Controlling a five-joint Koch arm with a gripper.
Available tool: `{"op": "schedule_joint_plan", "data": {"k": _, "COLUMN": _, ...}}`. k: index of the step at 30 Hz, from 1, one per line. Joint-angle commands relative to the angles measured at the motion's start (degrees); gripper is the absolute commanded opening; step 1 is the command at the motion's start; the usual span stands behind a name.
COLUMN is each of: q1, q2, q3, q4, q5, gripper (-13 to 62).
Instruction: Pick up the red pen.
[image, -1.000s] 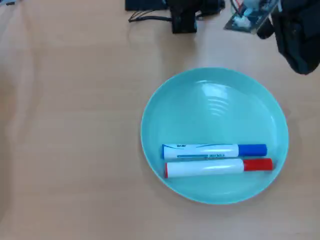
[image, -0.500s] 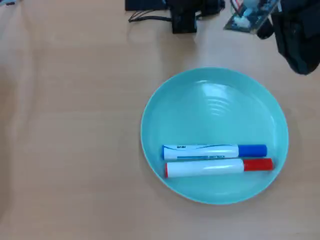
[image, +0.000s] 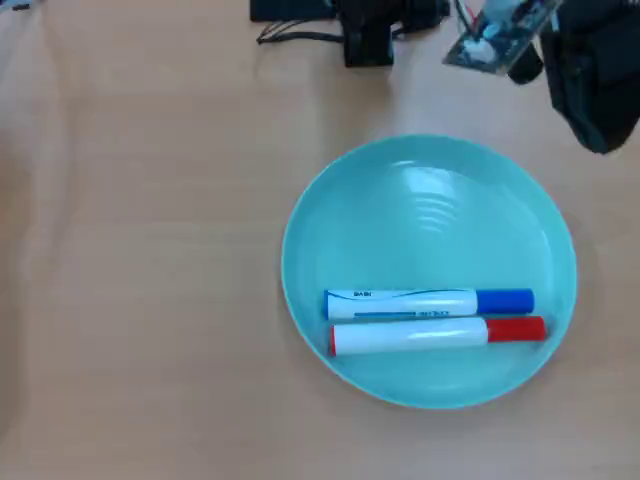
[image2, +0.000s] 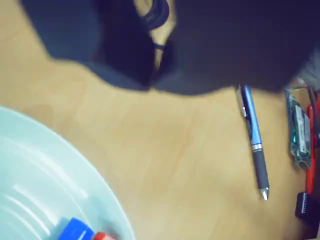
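Note:
The red pen (image: 437, 334), a thick white marker with a red cap on its right end, lies flat near the front of the teal plate (image: 430, 180) in the overhead view. It lies right beside a white marker with a blue cap (image: 428, 302). In the wrist view only the tip of the red cap (image2: 103, 236) shows at the bottom edge, next to the blue cap (image2: 75, 231). My black gripper (image: 600, 135) hangs at the top right, off the plate and far from the pen. Its jaws are blurred and dark in both views.
A blue ballpoint pen (image2: 252, 140) lies on the wooden table beside a green circuit board (image2: 299, 127) with wires. The arm's black base and cables (image: 365, 30) sit at the table's top edge. A small board (image: 490, 40) shows beside them.

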Motion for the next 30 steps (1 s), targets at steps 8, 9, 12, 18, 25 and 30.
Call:
{"op": "schedule_joint_plan", "data": {"k": 8, "q1": 9.9, "q2": 2.4, "q3": -2.4, "q4": 1.3, "q5": 13.3, "gripper": -6.9}}
{"op": "schedule_joint_plan", "data": {"k": 9, "q1": 10.3, "q2": 2.5, "q3": -2.4, "q4": 1.8, "q5": 12.3, "gripper": -6.6}}
{"op": "schedule_joint_plan", "data": {"k": 12, "q1": 10.9, "q2": 2.4, "q3": -2.6, "q4": 2.9, "q5": 8.4, "gripper": -6.3}}
{"op": "schedule_joint_plan", "data": {"k": 18, "q1": 15.8, "q2": 2.4, "q3": -2.7, "q4": 3.7, "q5": -3.6, "gripper": -6.4}}
{"op": "schedule_joint_plan", "data": {"k": 25, "q1": 19.8, "q2": 2.3, "q3": -4.2, "q4": 2.9, "q5": -14.1, "gripper": -6.3}}
{"op": "schedule_joint_plan", "data": {"k": 30, "q1": 20.3, "q2": 0.7, "q3": -5.8, "q4": 2.8, "q5": -17.4, "gripper": -5.4}}
